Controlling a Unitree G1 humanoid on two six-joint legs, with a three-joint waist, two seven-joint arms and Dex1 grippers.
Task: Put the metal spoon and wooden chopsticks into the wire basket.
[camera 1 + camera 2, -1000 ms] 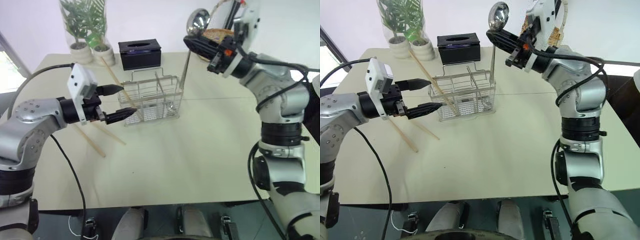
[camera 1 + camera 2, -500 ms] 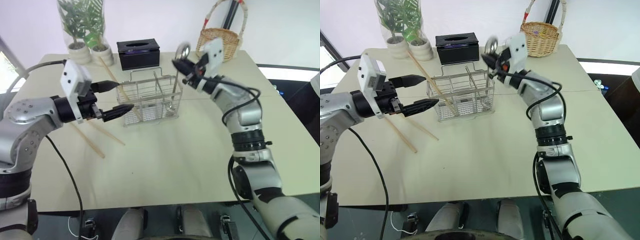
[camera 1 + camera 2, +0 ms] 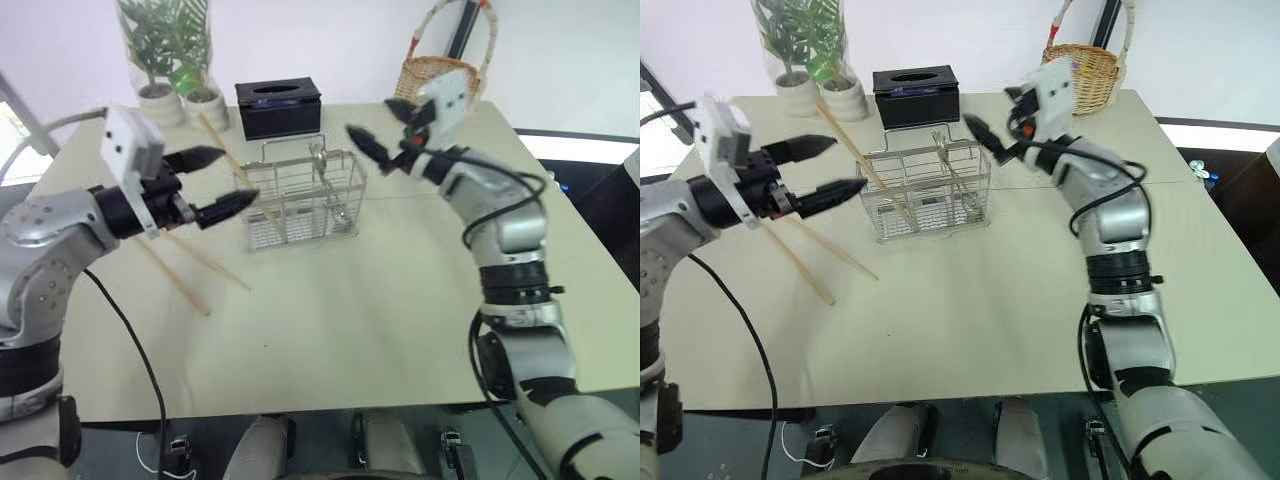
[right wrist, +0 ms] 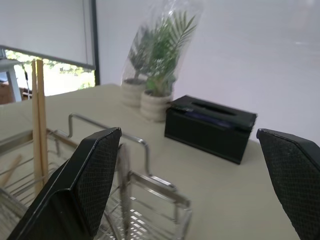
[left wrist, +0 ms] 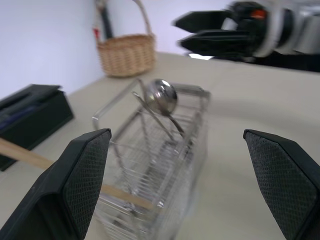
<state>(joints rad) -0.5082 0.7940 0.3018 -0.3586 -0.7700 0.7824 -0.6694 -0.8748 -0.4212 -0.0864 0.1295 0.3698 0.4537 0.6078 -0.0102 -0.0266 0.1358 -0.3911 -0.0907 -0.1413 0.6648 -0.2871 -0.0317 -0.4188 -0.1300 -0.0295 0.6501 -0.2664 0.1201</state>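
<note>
Head views: two pale wooden chopsticks (image 3: 190, 268) lie diagonally left of the silver wire basket (image 3: 300, 196), nearest the spread, empty left gripper (image 3: 222, 183); wrist views: shiny metal spoon (image 5: 163, 98) stands inside, right gripper (image 4: 200, 185) spread, empty.

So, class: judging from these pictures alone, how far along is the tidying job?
Done: the metal spoon stands in the wire basket, and two chopsticks lean in it. In hand: nothing; the left gripper and right gripper are both open and empty. Left: two wooden chopsticks lie on the table beside the basket.
</note>
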